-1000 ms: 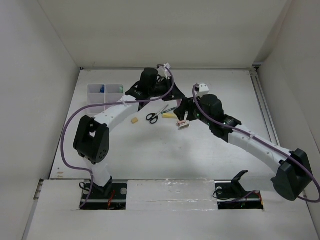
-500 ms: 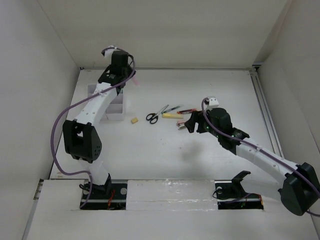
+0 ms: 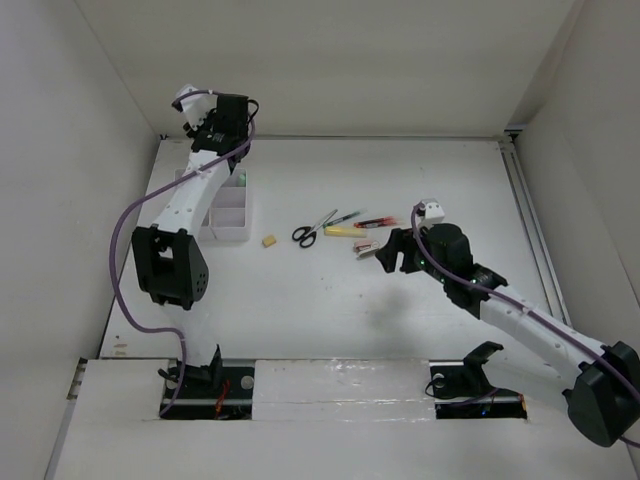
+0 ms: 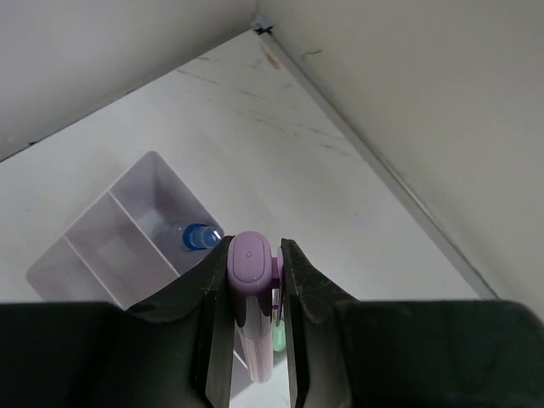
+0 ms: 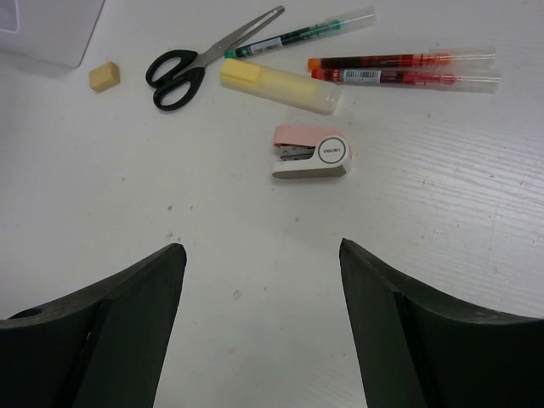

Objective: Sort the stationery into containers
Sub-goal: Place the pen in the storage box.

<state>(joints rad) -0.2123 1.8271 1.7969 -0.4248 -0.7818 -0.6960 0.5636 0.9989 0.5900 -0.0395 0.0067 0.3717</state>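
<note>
Lilac plastic shows between the fingers of the left gripper (image 4: 252, 257): it is clenched on a pink marker (image 4: 249, 265), cap end up. A second ago this arm reached over the middle of the table near the scissors (image 5: 200, 61). It has since swung to the far-left corner and now hangs above the white organizer tray (image 4: 110, 246). Directly under the marker, a blue-capped bottle (image 4: 198, 235) already lies in one compartment, and a green marker (image 4: 279, 338) peeks out beside the finger. By my reading the pick is done and the drop into a compartment is the step in hand; the marker is not yet inside.

Meanwhile the right gripper (image 5: 259, 251) has drawn back toward the near right. Its jaws stand wide apart and hold nothing, and the pink stapler (image 5: 312, 153) lies just ahead of them. Still to sort are the stapler, the scissors, a yellow marker (image 5: 276, 85), a green pen (image 5: 297, 32), two red pens (image 5: 399, 68) and the tan eraser (image 5: 104, 76).

The white table (image 3: 400, 180) looks matte and faintly scuffed. Plain white walls (image 3: 330, 60) close it in on the left, right and far sides.
</note>
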